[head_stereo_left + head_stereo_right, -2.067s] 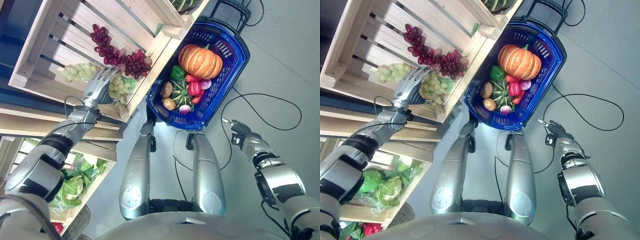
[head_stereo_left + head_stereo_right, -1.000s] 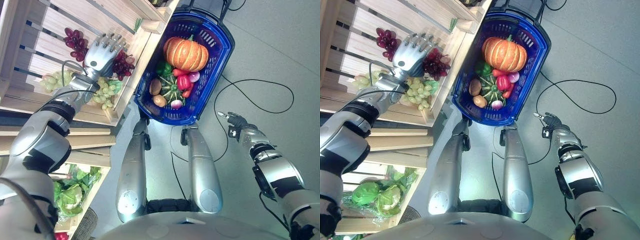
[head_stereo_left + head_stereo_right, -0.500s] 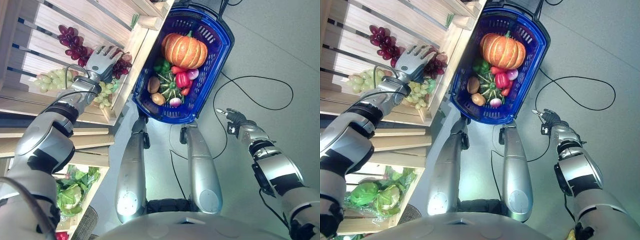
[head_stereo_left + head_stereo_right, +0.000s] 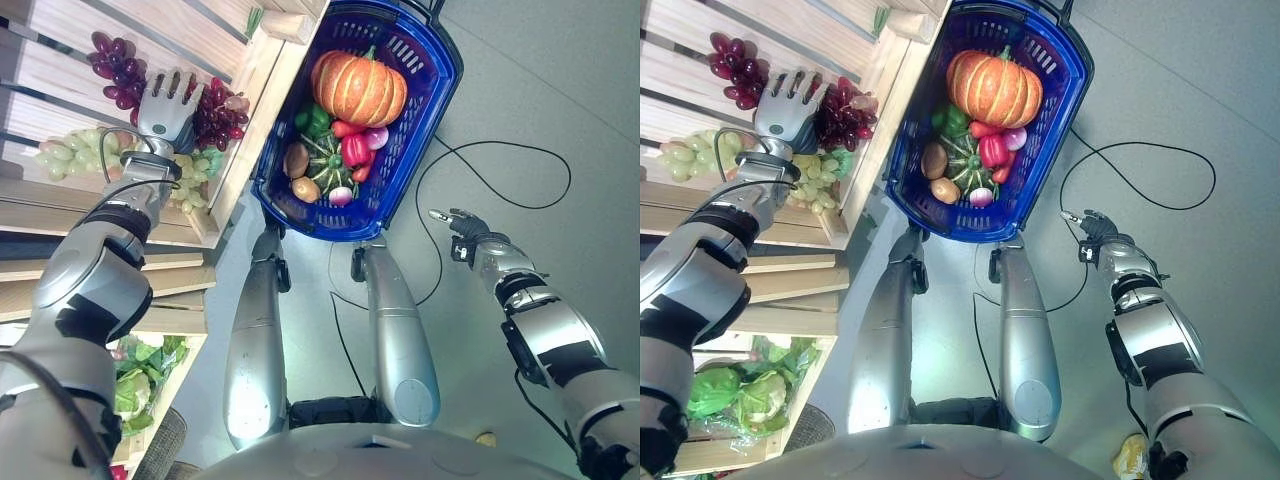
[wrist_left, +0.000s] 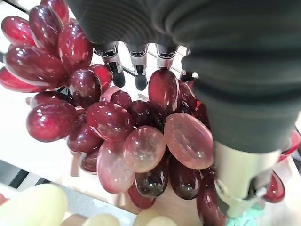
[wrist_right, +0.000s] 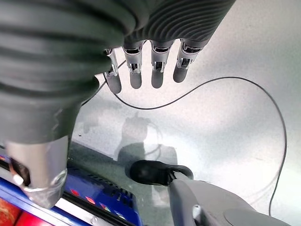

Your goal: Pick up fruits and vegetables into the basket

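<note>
My left hand point(image 4: 165, 108) lies open over a bunch of red grapes point(image 4: 214, 104) in the wooden crate point(image 4: 232, 150), fingers straight. In the left wrist view the red grapes point(image 5: 141, 136) sit right under the palm, with the fingers point(image 5: 137, 70) reaching past them. Green grapes point(image 4: 72, 152) lie beside it. The blue basket point(image 4: 424, 105) stands on the floor and holds a pumpkin point(image 4: 358, 88), a red pepper point(image 4: 355, 150), a green pepper point(image 4: 314, 121), a striped squash point(image 4: 326, 163) and a potato point(image 4: 296, 159). My right hand point(image 4: 461, 224) hangs open over the floor, holding nothing.
The crate's wooden corner point(image 4: 282, 25) stands close against the basket's left side. More green grapes point(image 4: 190, 172) lie at the crate's front. Leafy greens point(image 4: 140, 372) sit on a lower shelf at the left. Grey floor point(image 4: 560, 100) spreads to the right of the basket.
My left hand has moved from the green grapes down onto the red bunch, fingers still straight. The camera has shifted a little. The right hand has stayed where it was.
</note>
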`<state>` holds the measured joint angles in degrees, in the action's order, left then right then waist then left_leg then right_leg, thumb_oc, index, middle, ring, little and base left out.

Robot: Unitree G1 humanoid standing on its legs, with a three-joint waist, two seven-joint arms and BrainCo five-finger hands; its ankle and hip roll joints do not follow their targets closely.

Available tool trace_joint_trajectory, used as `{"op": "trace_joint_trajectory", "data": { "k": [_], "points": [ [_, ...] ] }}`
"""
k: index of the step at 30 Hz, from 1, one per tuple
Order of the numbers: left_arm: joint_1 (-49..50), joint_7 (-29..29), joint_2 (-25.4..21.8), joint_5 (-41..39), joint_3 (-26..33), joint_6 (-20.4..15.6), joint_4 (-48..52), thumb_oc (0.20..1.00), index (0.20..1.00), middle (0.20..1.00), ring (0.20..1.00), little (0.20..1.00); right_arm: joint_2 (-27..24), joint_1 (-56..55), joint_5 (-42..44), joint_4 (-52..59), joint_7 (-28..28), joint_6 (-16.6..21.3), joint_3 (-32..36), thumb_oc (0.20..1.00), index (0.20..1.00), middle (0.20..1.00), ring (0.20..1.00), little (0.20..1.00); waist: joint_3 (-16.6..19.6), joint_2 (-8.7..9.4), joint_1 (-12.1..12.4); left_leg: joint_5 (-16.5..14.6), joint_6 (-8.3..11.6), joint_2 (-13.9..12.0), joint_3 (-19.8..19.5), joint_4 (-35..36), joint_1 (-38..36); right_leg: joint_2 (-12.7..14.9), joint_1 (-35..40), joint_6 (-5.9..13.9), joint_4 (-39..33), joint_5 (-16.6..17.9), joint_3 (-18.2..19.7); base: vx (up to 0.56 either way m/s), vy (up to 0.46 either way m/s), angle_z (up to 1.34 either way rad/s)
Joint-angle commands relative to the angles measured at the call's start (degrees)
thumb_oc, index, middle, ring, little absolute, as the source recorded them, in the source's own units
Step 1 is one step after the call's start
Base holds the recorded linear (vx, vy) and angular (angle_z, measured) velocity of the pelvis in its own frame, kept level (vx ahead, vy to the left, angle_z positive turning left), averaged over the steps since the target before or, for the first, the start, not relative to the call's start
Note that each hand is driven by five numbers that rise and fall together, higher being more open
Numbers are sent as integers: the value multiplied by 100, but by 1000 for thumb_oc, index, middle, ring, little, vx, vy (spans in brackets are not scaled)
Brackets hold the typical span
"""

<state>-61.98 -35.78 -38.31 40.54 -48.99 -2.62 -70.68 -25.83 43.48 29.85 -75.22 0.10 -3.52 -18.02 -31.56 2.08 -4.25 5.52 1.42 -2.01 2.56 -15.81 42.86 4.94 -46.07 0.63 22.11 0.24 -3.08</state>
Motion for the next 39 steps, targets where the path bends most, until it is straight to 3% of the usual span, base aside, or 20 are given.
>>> {"op": "trace_joint_trajectory", "data": {
  "k": [1, 14, 15, 16, 35, 39],
  "points": [
    [61, -93, 176, 134, 512, 141, -460, 1000, 1000, 1000, 1000, 1000, -103, -236, 96, -28, -112, 16, -143, 1000, 1000, 1000, 1000, 1000, 176, 9, 129, -221, 120, -71, -382, -447, 238, -90, 48, 243, -104, 332, -21, 0, 0, 0],
    [37, -6, 243, 180, 450, 97, -585, 1000, 1000, 1000, 1000, 1000, -106, -175, 142, -45, -91, 96, -216, 1000, 1000, 1000, 1000, 1000, 176, 11, 94, -209, 135, -75, -392, -461, 317, -95, -15, 239, -132, 351, 0, 0, 0, 0],
    [34, 95, 250, 206, 429, 83, -567, 658, 658, 658, 658, 658, -109, -172, 142, -31, -99, 80, -223, 1000, 1000, 1000, 1000, 1000, 176, 7, 89, -211, 137, -76, -394, -471, 324, -98, -25, 238, -120, 346, 8, 0, 0, 0],
    [40, 139, 257, 253, 410, 65, -564, 200, 200, 200, 200, 200, -103, -173, 136, -29, -102, 67, -218, 1000, 1000, 1000, 1000, 1000, 176, 8, 89, -213, 137, -71, -395, -477, 317, -97, -19, 239, -121, 354, 7, 0, 0, 0],
    [32, 628, 286, -146, 363, -13, -486, 200, 200, 200, 200, 200, -111, -136, 131, -88, -52, 133, -210, 1000, 1000, 1000, 1000, 1000, 176, -17, 88, -200, 140, -71, -382, -432, 290, -74, 8, 255, -169, 374, 8, 0, 0, 0],
    [122, 620, 308, -1439, 625, -189, -460, 200, 200, 200, 200, 200, -105, -123, 163, -103, -34, 177, -201, 1000, 1000, 1000, 1000, 1000, 176, -24, 111, -188, 137, -67, -387, -406, 243, -75, 55, 248, -173, 363, 12, 0, 0, 0]
  ]
}}
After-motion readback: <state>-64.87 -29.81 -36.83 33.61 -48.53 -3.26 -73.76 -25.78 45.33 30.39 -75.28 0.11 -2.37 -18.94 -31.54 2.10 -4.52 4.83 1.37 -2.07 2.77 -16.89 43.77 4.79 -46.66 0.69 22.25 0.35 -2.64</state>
